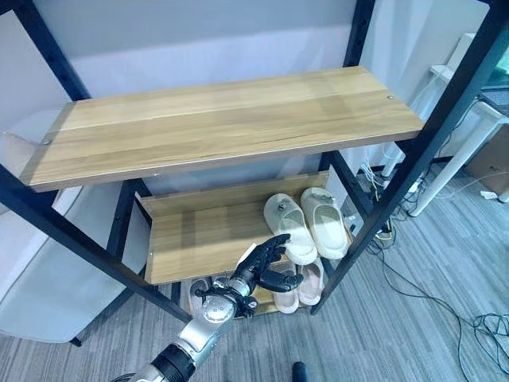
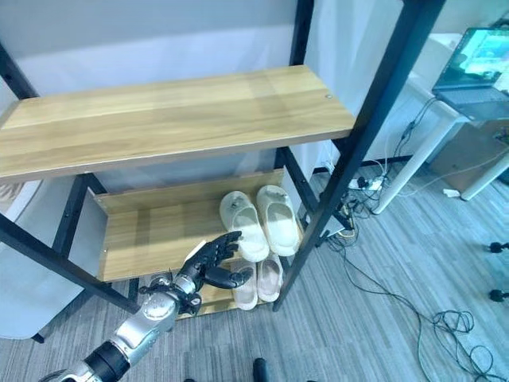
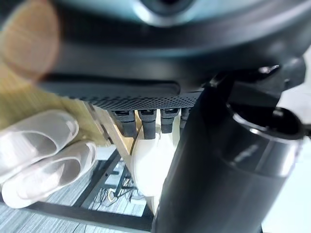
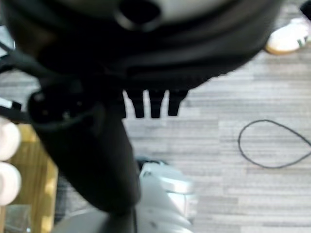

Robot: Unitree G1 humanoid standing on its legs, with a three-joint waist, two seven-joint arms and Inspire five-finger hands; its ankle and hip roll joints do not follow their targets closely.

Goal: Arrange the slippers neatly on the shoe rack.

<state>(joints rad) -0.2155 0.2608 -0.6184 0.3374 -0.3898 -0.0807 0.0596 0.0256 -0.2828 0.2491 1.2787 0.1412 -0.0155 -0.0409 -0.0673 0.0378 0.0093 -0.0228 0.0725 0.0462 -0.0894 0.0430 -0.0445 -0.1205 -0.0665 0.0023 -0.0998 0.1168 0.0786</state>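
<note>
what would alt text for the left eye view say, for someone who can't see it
The robot's left hand, fingers open, reaches toward a pair of cream slippers on the middle shelf of a wood-and-black-metal shoe rack. Another pair of slippers sits on the shelf below; the top shelf is bare.

We see a cream slipper pair (image 1: pixel 306 224) side by side on the shoe rack (image 1: pixel 223 127) middle shelf, pinkish pair (image 1: pixel 302 285) below
</note>
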